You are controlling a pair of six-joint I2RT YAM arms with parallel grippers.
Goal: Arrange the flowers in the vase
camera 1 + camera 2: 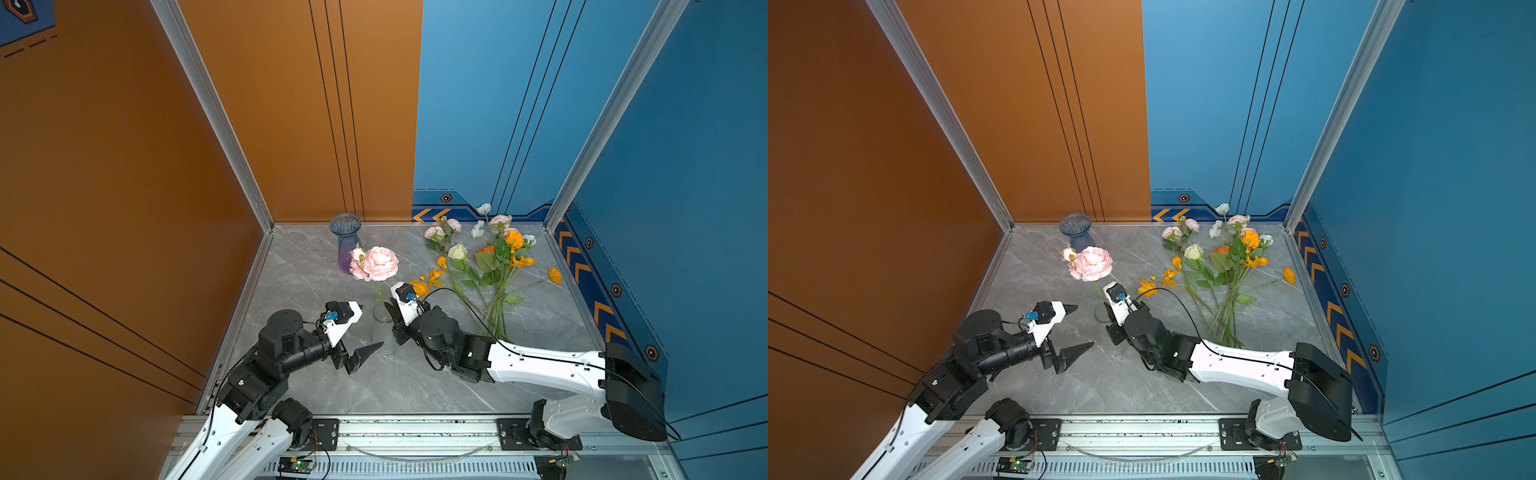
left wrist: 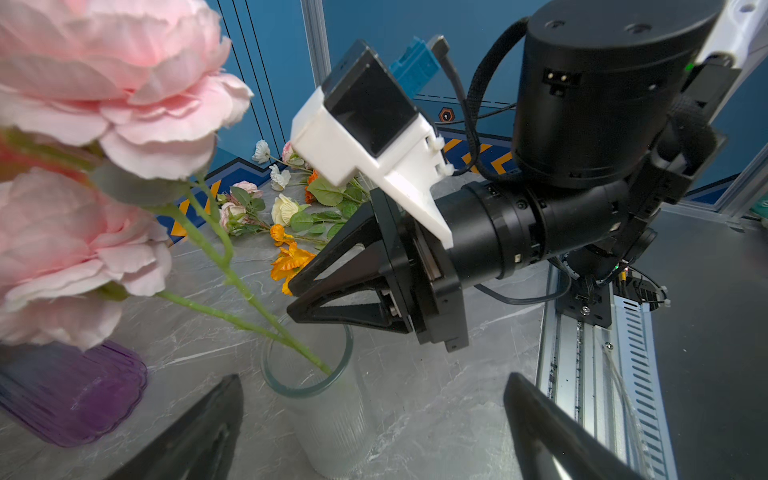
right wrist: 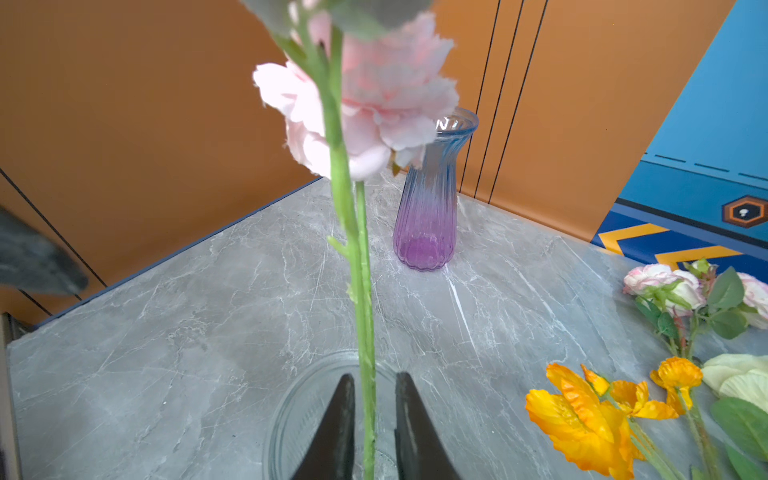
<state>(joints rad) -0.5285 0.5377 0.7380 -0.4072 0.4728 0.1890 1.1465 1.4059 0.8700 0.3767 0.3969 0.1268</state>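
Pink flower (image 1: 380, 262) standing in clear vase (image 2: 328, 415), stem between the slightly parted jaws of the right end effector (image 3: 375, 375) (stem not clamped). Left end effector (image 1: 372, 325) wide open, empty, beside vase. Other flowers (image 1: 494, 266) on tabletop (image 1: 415, 386).

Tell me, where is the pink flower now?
In both top views the pink flower stands mid-table, its stem in the clear vase, with the purple vase just behind.

pink flower stem (image 3: 366, 332) between parted jaws over clear vase (image 3: 286, 415), purple vase (image 3: 428, 208) behind
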